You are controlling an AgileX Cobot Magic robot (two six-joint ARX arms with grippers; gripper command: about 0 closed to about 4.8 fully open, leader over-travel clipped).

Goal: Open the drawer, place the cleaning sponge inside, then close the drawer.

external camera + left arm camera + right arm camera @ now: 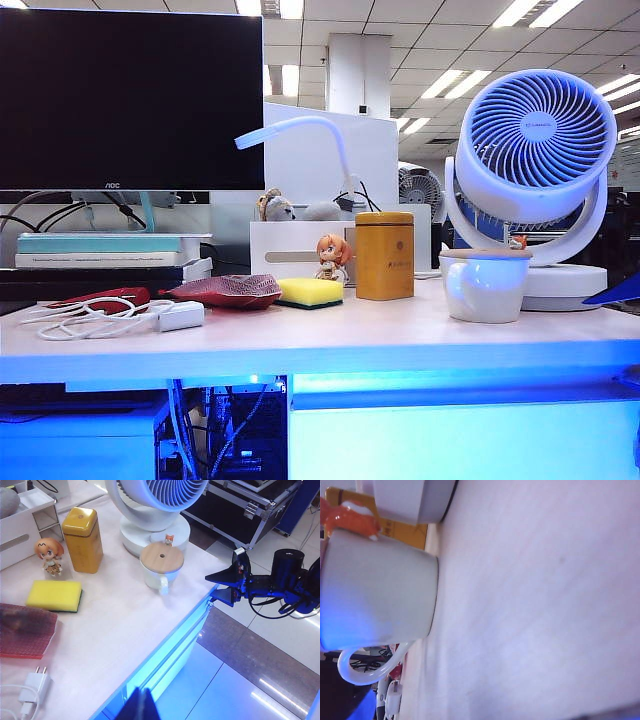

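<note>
The cleaning sponge [310,292], a yellow block with a dark green underside, lies flat on the desk top between a red mesh pouch and a yellow tin; the left wrist view shows the sponge [54,595] too. The drawer [460,440] is the wide white front under the desk, lit blue and flush with it. My left gripper [144,705] is shut and empty, hovering above the desk's front edge. My right gripper [216,588] stands open with nothing in it, at the desk's edge just right of the mug. One of its blue fingers [612,292] shows at the exterior view's right edge.
A white mug [484,285] with a wooden lid stands near the desk's right end, before a large white fan [530,150]. A yellow tin [384,255], a small figurine [333,257], a red mesh pouch [228,291] and a white charger [180,316] share the desk.
</note>
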